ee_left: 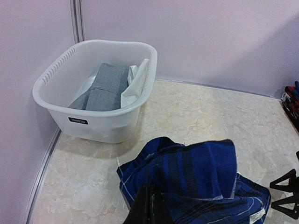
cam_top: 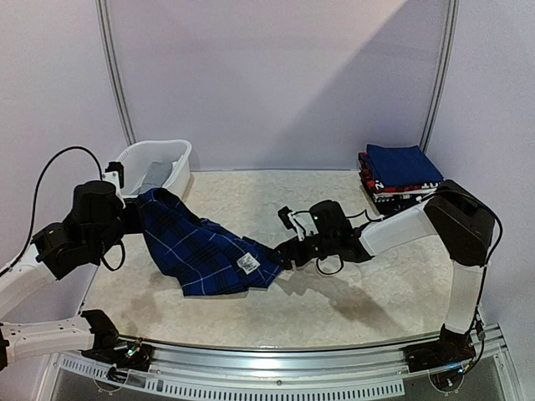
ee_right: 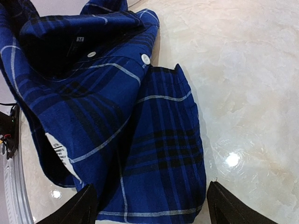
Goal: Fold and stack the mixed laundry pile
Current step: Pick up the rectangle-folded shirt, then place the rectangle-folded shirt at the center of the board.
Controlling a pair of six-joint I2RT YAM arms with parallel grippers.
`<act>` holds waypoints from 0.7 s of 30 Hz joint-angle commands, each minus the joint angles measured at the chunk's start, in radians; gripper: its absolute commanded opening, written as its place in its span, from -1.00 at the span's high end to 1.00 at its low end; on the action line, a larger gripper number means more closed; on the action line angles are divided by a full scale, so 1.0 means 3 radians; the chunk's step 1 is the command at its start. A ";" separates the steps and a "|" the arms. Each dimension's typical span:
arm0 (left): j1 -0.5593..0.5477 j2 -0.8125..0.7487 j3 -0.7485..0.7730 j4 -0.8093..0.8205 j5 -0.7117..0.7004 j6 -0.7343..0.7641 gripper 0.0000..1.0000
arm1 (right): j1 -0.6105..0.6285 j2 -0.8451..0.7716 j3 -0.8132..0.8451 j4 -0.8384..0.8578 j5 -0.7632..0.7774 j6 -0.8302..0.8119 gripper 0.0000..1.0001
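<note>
Plaid shirt (cam_top: 205,246): on the bench (cam_top: 334,292), near-left; one end is lifted, and the long axis runs from far-left down to near-right.
Right fingers (ee_right: 224,207): spread, straddling the low hem, which lies straight ahead between them; nearer to that end.
Left fingers (ee_left: 148,207): pressed together, pinching the raised end.
Basket (ee_left: 56,100): far left, with a grey garment (ee_left: 105,86) inside.

The size tag (ee_right: 80,39) inside the plaid shirt (ee_right: 117,116) collar seems to read "M". The dark label (ee_left: 78,121) on the basket (ee_left: 107,129) is only partly legible.
</note>
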 commanded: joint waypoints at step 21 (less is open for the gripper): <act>0.0006 -0.0080 -0.0029 -0.0098 -0.0027 0.0018 1.00 | 0.0225 0.0121 0.0204 -0.0409 0.0713 -0.0307 1.00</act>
